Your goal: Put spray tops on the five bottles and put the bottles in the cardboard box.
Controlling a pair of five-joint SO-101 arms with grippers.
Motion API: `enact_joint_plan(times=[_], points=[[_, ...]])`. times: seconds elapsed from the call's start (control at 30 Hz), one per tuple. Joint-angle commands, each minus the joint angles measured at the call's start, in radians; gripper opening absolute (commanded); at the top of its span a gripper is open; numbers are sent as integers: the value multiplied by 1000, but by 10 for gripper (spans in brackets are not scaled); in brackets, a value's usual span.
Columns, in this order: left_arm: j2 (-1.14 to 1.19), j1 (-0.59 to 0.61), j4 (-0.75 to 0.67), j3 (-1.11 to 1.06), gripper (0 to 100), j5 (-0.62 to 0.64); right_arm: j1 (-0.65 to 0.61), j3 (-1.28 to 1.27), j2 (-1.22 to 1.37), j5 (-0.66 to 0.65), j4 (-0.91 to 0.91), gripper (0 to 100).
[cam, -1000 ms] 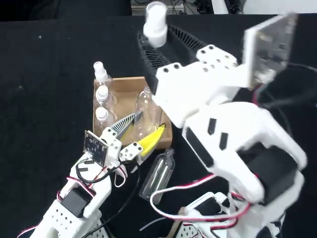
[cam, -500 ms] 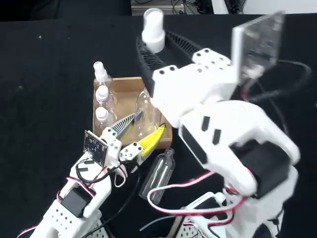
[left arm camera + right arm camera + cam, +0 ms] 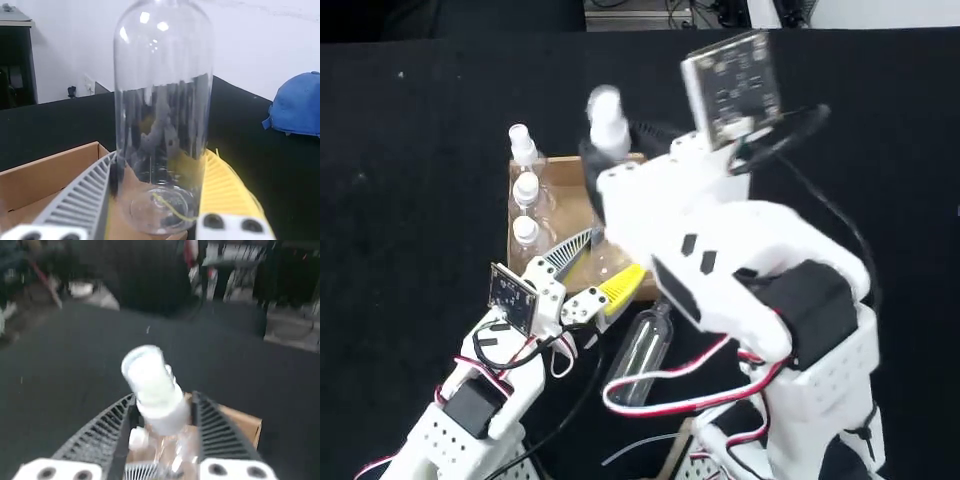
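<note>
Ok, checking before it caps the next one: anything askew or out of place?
One topless bottle lies on its side on the table outside the cardboard box, and the spray top sits tilted in the right gripper.

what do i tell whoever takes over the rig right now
Left gripper: shut on an uncapped bottle, held upright over the cardboard box.
Right gripper: opening around a spray top, above that bottle.
Done: three capped bottles in a row along one side of the box.
Left: cap the held bottle and box it. Then top and box the bare bottle lying on the table.
</note>
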State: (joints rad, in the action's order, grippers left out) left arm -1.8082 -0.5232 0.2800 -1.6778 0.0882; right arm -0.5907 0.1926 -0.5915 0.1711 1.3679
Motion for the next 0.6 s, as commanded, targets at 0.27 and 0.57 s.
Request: enact_joint_plan(times=[0.27, 0.57], points=[[-5, -1, 0, -24, 102, 3, 15, 5, -176, -14, 221, 299], [-6, -12, -6, -24, 105, 2, 40, -321, -285, -123, 212, 300]])
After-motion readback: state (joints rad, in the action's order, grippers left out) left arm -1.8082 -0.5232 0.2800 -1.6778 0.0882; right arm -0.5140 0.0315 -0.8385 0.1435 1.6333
